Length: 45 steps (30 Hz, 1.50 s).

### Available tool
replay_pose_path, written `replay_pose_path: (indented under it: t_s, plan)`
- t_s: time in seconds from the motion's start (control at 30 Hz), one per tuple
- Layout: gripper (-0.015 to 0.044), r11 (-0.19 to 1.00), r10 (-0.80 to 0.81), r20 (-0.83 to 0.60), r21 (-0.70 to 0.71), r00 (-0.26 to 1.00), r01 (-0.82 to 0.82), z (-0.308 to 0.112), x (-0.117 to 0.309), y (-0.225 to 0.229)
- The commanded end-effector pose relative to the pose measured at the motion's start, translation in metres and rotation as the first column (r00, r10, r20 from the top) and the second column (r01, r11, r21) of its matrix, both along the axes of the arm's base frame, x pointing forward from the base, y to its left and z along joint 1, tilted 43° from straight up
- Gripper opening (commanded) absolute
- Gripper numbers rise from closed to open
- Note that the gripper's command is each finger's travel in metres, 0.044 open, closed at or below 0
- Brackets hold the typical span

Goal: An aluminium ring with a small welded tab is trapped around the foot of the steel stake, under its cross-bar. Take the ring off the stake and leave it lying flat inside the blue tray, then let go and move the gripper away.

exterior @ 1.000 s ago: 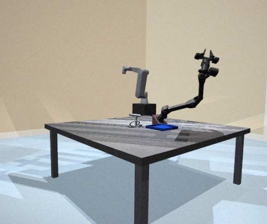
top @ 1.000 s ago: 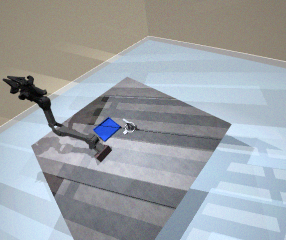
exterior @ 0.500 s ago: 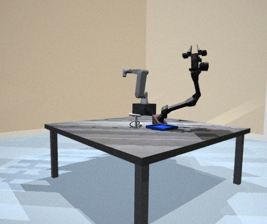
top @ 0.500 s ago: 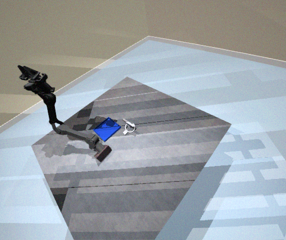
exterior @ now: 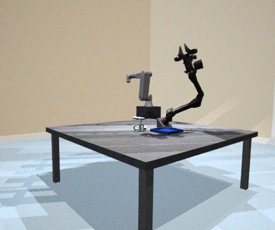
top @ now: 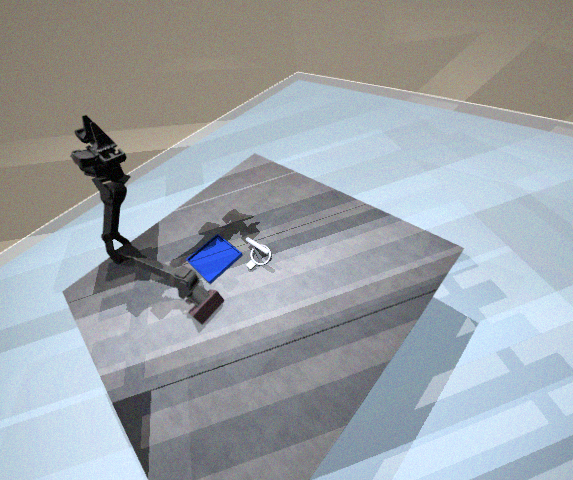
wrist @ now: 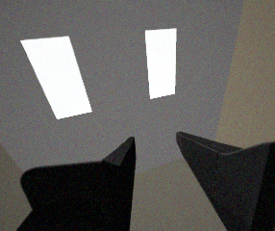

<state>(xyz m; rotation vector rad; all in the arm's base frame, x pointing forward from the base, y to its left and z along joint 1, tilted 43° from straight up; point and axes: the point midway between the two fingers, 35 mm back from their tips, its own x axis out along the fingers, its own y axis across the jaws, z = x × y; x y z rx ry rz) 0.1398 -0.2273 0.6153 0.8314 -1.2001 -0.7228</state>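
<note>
First, swing the half-open, empty gripper [top: 80, 125] [exterior: 183, 45] [wrist: 155, 139] down to pinch the tab [top: 250, 265] [exterior: 145, 127], between seven and eight o'clock in the top view; then tilt the ring [top: 260, 264] [exterior: 134, 127] past the cross-bar [top: 258, 245] [exterior: 138, 118].

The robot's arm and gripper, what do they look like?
The arm is black and thin, with chunky joints. Its gripper is black too, with two fingers that narrow to pointy tips, like a beak. The arm's base is a dark reddish-brown block. I can't make out any cables or markings.
</note>
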Motion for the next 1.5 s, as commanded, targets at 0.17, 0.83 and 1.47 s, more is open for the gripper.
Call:
replay_pose_path:
  t_s: [0.17,0.83,1.47]
  plan:
    - [0.02,0.999,0.02,-0.307,0.043,0.952,-0.007,-0.054,0.049,-0.029]
    - [0.02,0.971,0.237,-0.794,0.181,0.56,-0.155,-0.206,0.139,-0.055]
    - [0.02,0.838,0.442,-0.897,0.419,-0.016,-0.35,-0.378,0.175,-0.026]
